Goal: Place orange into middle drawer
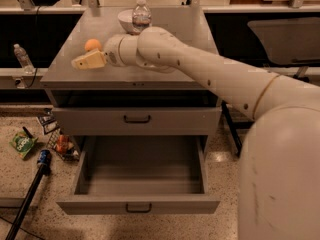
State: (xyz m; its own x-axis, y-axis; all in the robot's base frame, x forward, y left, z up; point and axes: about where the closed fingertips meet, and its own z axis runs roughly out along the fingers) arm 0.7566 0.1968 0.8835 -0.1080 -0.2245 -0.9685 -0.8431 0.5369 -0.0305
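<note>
Drawer (138, 204) open, orange (92, 45) ungrasped on the worktop (95, 77) beside the gripper (88, 62), whose opening I can't tell.

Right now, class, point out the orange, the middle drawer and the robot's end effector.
orange (92, 44), camera view: middle of its skin.
middle drawer (142, 174), camera view: bare floor of the open drawer.
end effector (81, 62), camera view: its tan tip, beside the orange, over the cabinet top (70, 76).

Jaws beside orange (92, 44) — middle drawer (138, 204) open
</note>
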